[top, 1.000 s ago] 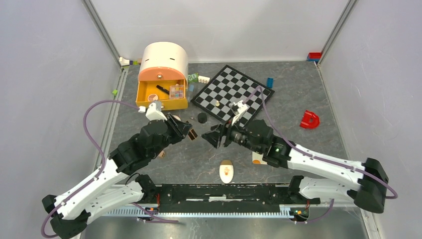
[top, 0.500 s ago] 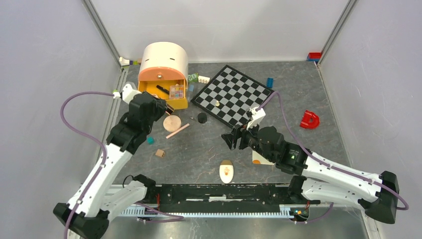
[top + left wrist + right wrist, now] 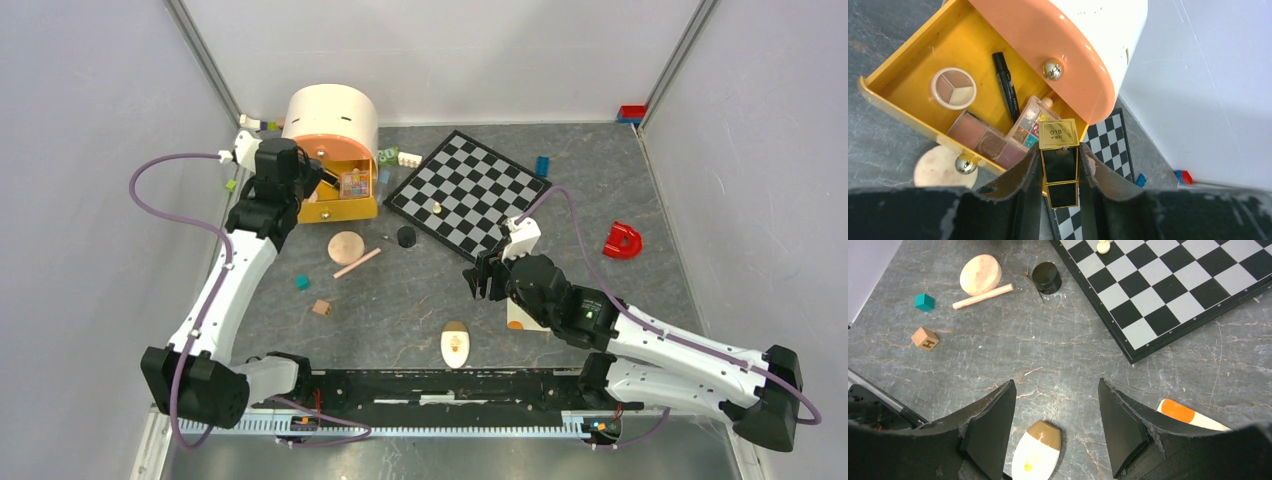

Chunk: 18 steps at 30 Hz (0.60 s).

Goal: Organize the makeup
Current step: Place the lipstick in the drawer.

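My left gripper [image 3: 1060, 161] is shut on a gold-and-black lipstick tube [image 3: 1060, 145] and hovers over the open yellow drawer [image 3: 895, 95] of the peach box [image 3: 330, 120]. In the drawer lie a round compact [image 3: 953, 88], a black pencil [image 3: 1006, 86], a blush palette [image 3: 985, 141] and an eyeshadow palette [image 3: 1029, 125]. My right gripper [image 3: 1057, 410] stands open above the table with nothing between its fingers. Below it lies a cream oval [image 3: 1038, 456], and a white-orange sachet [image 3: 1193, 416] shows beside its right finger. A peach compact [image 3: 346, 246], a pink stick [image 3: 357, 263] and a black jar [image 3: 406, 236] lie mid-table.
The chessboard [image 3: 470, 188] lies at the back centre with a small pale piece on it. A teal cube [image 3: 301, 282] and a wooden cube [image 3: 321, 308] sit left of centre. A red D [image 3: 623, 241] and a blue brick [image 3: 542, 165] are on the right.
My left arm has swung back and to the left, carrying the lipstick tube from mid-table to over the drawer. My right gripper has pulled back to the right.
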### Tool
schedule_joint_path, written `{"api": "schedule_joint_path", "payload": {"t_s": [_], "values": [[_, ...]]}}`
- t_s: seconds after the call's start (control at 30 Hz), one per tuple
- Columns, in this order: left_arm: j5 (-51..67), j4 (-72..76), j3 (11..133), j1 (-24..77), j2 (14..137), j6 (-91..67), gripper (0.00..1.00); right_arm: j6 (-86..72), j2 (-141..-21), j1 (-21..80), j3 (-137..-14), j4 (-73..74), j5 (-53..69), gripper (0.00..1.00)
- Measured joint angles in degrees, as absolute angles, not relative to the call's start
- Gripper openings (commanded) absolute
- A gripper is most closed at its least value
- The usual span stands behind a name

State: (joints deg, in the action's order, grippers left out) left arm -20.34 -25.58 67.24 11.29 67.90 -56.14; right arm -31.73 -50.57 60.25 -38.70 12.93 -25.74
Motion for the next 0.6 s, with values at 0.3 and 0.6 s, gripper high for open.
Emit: {"api": "schedule_joint_path", "payload": {"t_s": [0.3,0.6], "values": [[-23.0,-23.2,67.8,8.8,71.2,-58.3,0.02,-31.1,-50.3,59.9,-39.3,14.4,-27.4,0.68],[-25.8,-22.4,67.8,7.3,76.6,-62.3,0.02,-30.2,-50.2,59.0,-39.3,15.6,-28.6,0.68]]}}
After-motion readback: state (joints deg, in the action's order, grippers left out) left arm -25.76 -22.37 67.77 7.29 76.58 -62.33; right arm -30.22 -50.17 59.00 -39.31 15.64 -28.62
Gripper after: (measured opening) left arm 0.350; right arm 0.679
